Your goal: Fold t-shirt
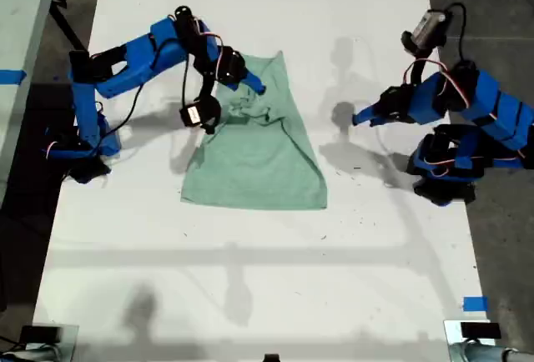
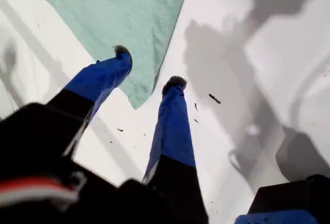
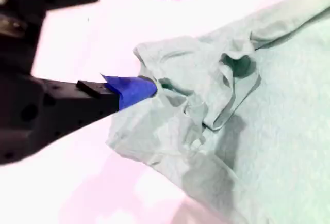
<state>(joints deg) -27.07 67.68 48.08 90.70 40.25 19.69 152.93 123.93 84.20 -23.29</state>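
Observation:
The pale mint-green t-shirt (image 1: 259,162) lies on the white table (image 1: 250,279), flat along its near hem and bunched into folds at its far end. My second gripper (image 1: 244,80) hangs over that bunched end, on the arm at the exterior view's left. It is open, with one blue finger (image 3: 129,90) in the air above the crumpled cloth (image 3: 196,95) and the other held well away. My first gripper (image 1: 359,118), on the arm at the exterior view's right, stands open (image 2: 148,68) above the table. It holds nothing, and a corner of the shirt (image 2: 118,12) lies just beyond its fingertips.
Dark floor borders the table on both sides of the exterior view. A blue tape mark (image 1: 474,304) sits near the table's front edge at the exterior view's right, and another (image 1: 10,77) is on the surface at the far left. Small dark specks (image 2: 214,98) dot the table.

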